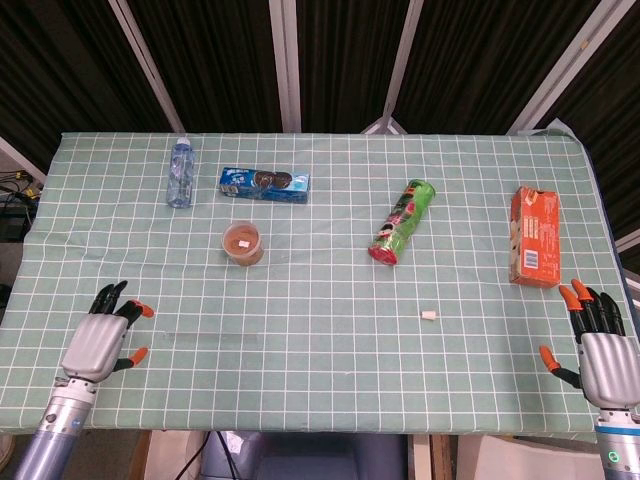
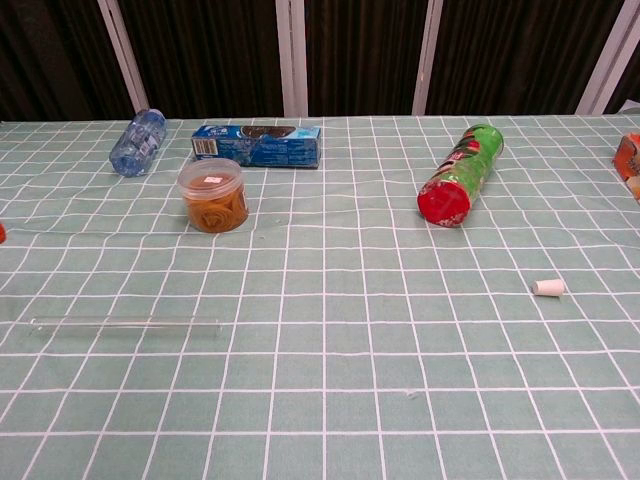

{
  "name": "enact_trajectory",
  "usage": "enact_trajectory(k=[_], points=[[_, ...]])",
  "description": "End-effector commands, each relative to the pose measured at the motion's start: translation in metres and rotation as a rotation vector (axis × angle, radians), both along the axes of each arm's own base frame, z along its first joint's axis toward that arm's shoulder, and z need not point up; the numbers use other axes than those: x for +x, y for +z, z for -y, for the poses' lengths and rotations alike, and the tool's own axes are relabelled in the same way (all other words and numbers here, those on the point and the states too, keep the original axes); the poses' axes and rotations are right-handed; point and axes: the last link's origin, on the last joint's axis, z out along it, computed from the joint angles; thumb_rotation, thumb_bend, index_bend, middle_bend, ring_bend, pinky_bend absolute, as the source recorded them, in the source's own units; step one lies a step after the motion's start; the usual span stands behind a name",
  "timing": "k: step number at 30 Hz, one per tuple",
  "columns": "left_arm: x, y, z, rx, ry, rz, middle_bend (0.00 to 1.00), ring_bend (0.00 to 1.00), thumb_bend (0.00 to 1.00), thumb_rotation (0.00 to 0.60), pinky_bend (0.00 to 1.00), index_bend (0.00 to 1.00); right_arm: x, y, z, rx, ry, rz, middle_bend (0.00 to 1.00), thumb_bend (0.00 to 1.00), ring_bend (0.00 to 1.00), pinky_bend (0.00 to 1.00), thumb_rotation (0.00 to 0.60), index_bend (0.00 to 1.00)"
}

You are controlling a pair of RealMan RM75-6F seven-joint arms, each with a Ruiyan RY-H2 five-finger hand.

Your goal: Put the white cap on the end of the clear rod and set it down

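The small white cap (image 1: 430, 316) lies on its side on the green checked cloth, right of centre; the chest view shows the cap (image 2: 548, 288) too. The clear rod (image 2: 125, 323) lies flat near the front left, running left to right, and is barely visible in the head view. My left hand (image 1: 103, 338) hovers over the table's front left corner, fingers apart and empty, just left of the rod. My right hand (image 1: 598, 345) is at the front right corner, fingers spread and empty, well right of the cap.
A water bottle (image 1: 180, 172), a blue cookie box (image 1: 265, 183) and an amber jar (image 1: 243, 243) sit at the back left. A green chips can (image 1: 402, 221) lies behind the cap. An orange carton (image 1: 534, 236) lies at the right edge.
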Motion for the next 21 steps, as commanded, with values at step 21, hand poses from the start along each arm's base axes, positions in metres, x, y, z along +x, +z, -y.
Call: enact_trajectory(k=[21], points=[[0.045, -0.089, -0.029, -0.045, 0.106, -0.061, 0.38, 0.05, 0.34, 0.600, 0.00, 0.47, 0.000, 0.000, 0.000, 0.015, -0.002, 0.022, 0.00, 0.32, 0.00, 0.00, 0.600, 0.00]])
